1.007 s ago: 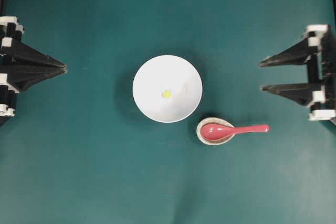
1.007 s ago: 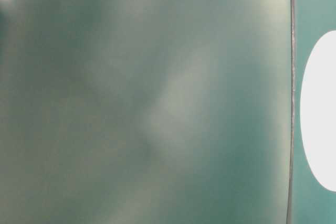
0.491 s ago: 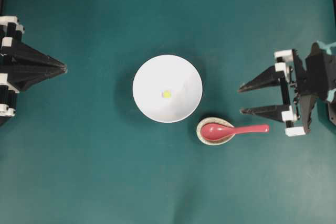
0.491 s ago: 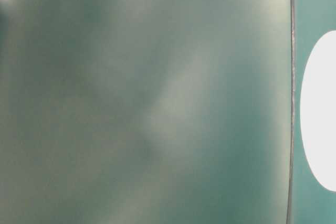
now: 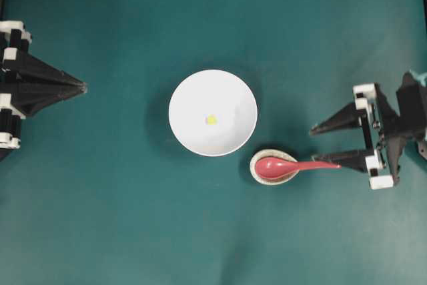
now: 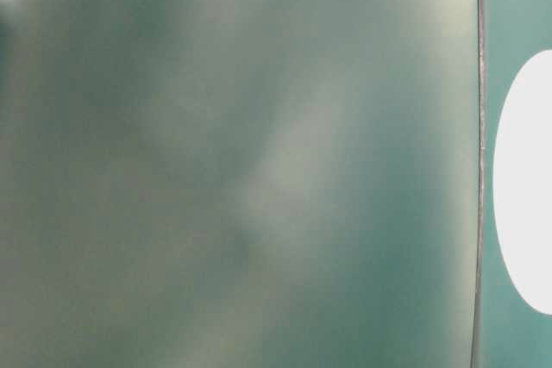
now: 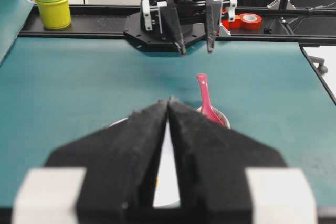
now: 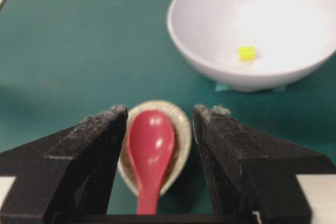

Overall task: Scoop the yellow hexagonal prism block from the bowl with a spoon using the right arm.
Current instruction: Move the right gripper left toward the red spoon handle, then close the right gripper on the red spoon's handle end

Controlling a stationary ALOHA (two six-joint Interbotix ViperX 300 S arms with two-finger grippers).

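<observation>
Still at the first step: reaching for the spoon (image 5: 293, 165), not yet gripping it. Right gripper (image 5: 325, 146) spread wide, empty, at the right side of the overhead view, with one finger over the end of the handle; in the right wrist view the handle runs up between the two fingers and touches neither, as far as can be judged. Spoon scoop resting in the small speckled rest (image 5: 272, 177), just below and right of the bowl (image 5: 193, 85) at frame centre. Block (image 5: 211, 119) lying alone on the bowl floor, a little left of its middle. Left gripper (image 5: 81, 86) pressed shut, parked at the left edge, well apart from everything. Next move, probably: go lower, centre the handle between the fingers, then close. Care needed, since the handle looks glossy and thin and may slip or turn. Open cloth all around; only little room between rest and bowl rim for lifting. Nothing useful in the table-level view, only blur and part of the white bowl at the right edge.
</observation>
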